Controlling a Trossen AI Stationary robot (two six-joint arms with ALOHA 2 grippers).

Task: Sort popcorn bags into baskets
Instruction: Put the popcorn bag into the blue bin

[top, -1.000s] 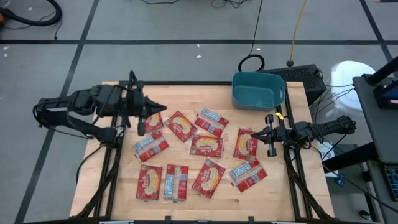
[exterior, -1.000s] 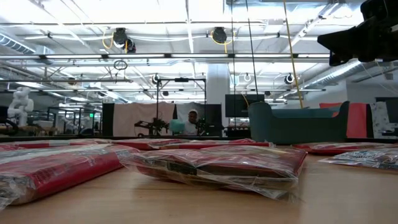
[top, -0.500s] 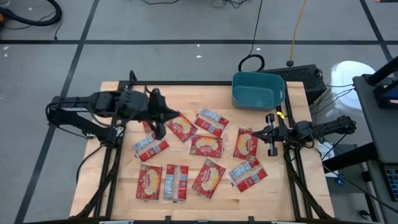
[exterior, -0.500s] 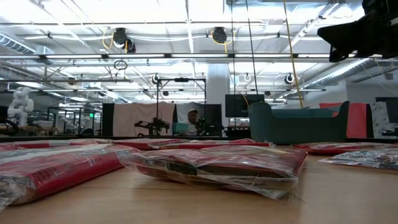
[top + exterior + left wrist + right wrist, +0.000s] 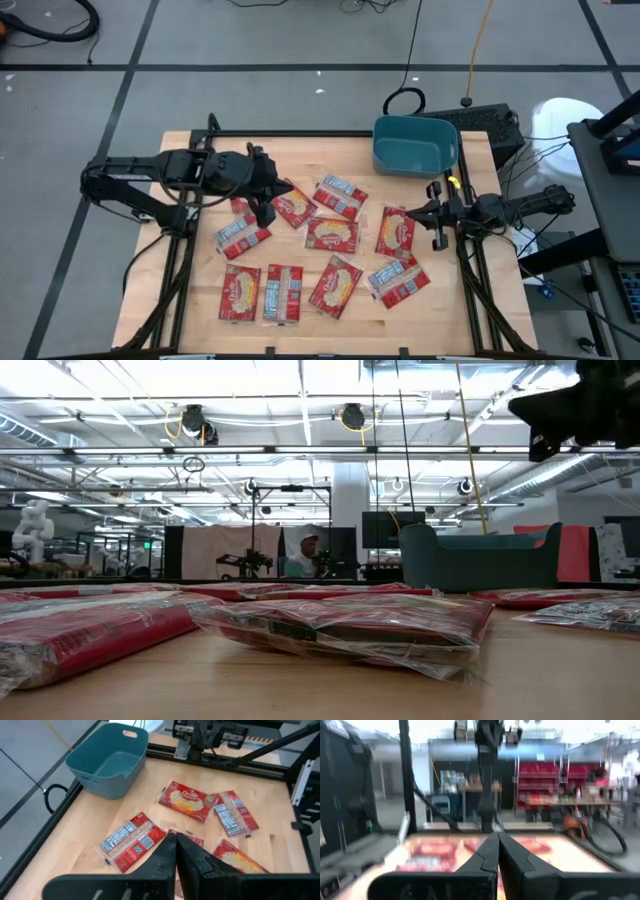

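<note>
Since the earlier frame our left gripper [image 5: 287,189] has swung out over the popcorn bags [image 5: 330,234], fingers pressed together, empty. The right gripper [image 5: 406,212] rises shut. Reach step: next we spread, descend, pinch 1. The basket [image 5: 415,146] sits empty.
</note>
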